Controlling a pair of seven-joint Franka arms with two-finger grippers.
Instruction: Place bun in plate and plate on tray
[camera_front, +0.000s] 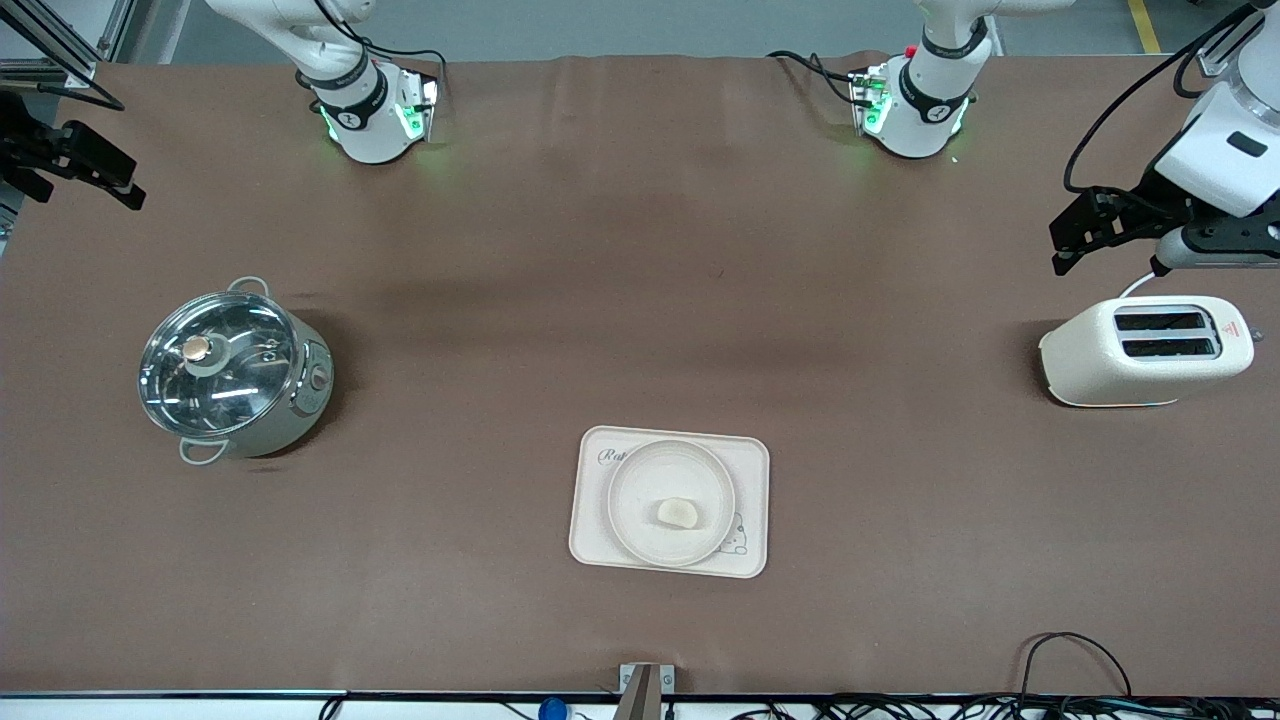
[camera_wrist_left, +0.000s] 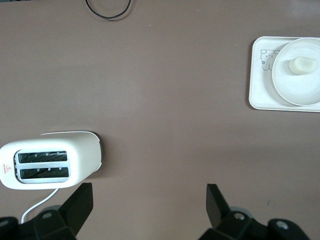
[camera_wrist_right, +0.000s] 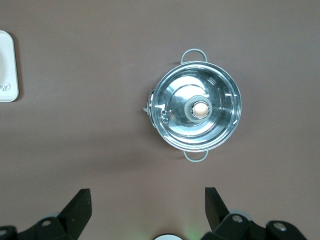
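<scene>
The bun lies in the round plate. The plate sits on the rectangular rabbit tray, at the middle of the table near the front camera. The left wrist view also shows the bun, the plate and the tray. My left gripper is open and empty, up over the left arm's end of the table by the toaster; it also shows in the left wrist view. My right gripper is open and empty over the right arm's end; it also shows in the right wrist view. Both arms wait away from the tray.
A steel pot with a glass lid stands toward the right arm's end and also shows in the right wrist view. A cream toaster stands toward the left arm's end, also in the left wrist view. One tray edge shows in the right wrist view.
</scene>
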